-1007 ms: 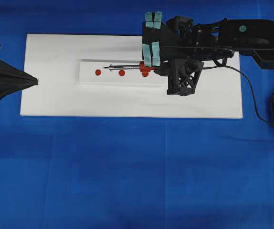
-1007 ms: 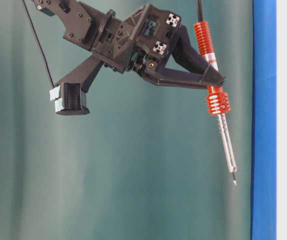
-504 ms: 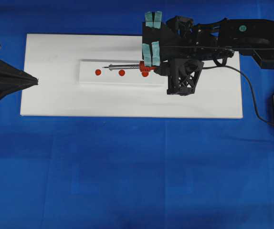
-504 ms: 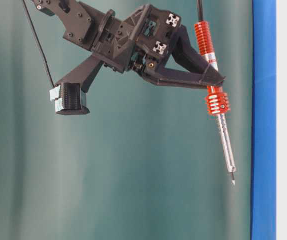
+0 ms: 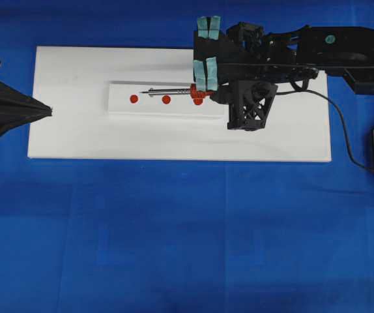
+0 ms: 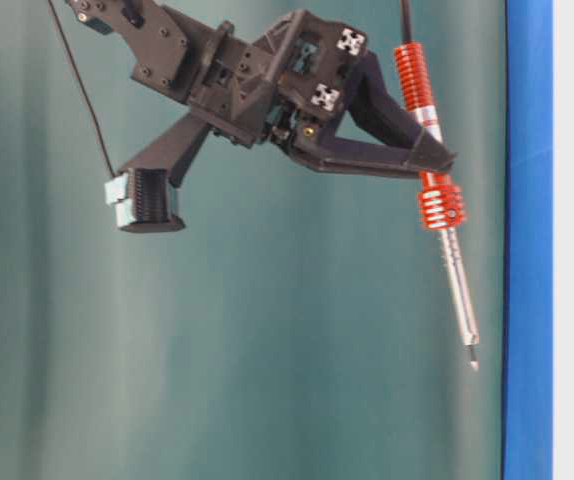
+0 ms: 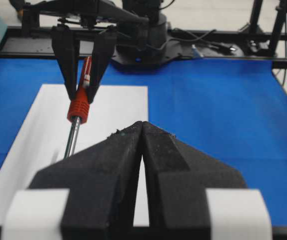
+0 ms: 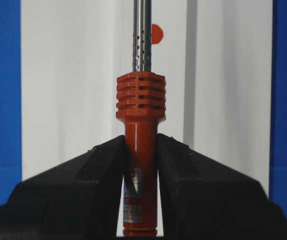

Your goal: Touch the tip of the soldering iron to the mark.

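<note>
While the right gripper (image 8: 142, 150) clamps the orange-red, silver-shafted soldering iron (image 8: 142, 75) by its handle, the shaft runs up-frame beside a red round mark (image 8: 156, 34); the tip appears short of the white board (image 5: 70, 130). At far left, the left gripper (image 5: 43, 111), closed and empty, points along it.

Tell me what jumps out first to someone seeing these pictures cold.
The orange-red soldering iron stands out, clamped in the right claw and held above the white board with its thin silver shaft slanting toward it. Next come the three red dots in a row on the board's raised strip. At the left edge the left claw sits shut and empty.
</note>
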### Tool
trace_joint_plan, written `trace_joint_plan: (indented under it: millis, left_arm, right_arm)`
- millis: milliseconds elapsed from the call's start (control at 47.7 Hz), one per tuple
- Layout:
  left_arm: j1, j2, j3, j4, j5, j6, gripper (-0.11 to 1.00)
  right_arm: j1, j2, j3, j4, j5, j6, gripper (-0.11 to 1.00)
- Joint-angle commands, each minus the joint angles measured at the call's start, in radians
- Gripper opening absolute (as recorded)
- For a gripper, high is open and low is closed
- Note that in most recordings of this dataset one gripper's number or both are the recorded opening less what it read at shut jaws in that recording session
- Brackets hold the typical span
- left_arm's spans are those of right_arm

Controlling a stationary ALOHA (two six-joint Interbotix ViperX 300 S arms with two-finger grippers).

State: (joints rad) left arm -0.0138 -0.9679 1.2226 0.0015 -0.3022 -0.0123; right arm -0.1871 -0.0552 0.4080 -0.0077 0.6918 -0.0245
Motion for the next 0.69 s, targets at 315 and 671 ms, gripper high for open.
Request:
trace_joint_plan:
  millis: [315,671]
  left_arm:
    - [0.000,0.003,-0.009,0.000,-0.009,0.002,0.00]
    - [-0.002,0.008,-0.008,0.000,-0.009,0.002,0.00]
  right_arm:
    - [-0.020,0.100,-0.080,-0.003,-0.008,0.003,0.06]
    - [-0.034,0.186,-0.110,-0.011,-0.008,-0.002,0.06]
